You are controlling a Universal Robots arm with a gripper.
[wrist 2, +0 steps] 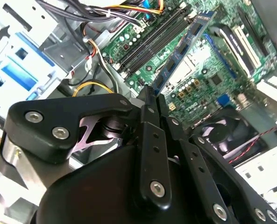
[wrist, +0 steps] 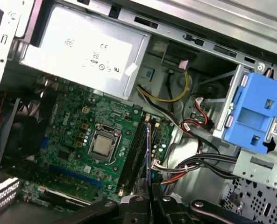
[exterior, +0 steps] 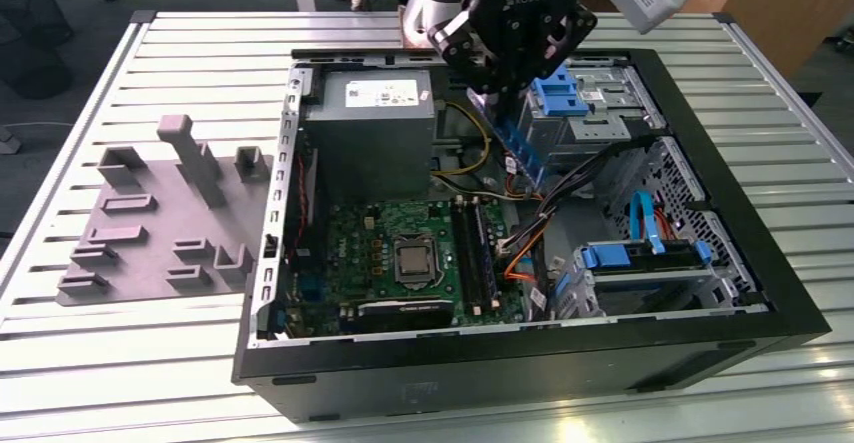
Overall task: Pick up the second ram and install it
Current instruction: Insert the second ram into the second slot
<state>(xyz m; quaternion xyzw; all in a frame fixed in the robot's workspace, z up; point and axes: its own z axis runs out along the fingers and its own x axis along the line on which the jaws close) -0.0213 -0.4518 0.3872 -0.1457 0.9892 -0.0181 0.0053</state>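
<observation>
The second ram (wrist 2: 182, 49) is a thin blue-green stick with black chips. The gripper (wrist 2: 150, 95) clamps one end. Its long axis runs out from the jaws toward the motherboard slots (wrist 2: 152, 42).

Ram stick's (wrist 2: 182, 49) gripped end hidden behind the black gripper (wrist 2: 150, 100) links in the second wrist view. First wrist view: seen edge-on, chips unreadable; gripper cropped by frame edge.
</observation>
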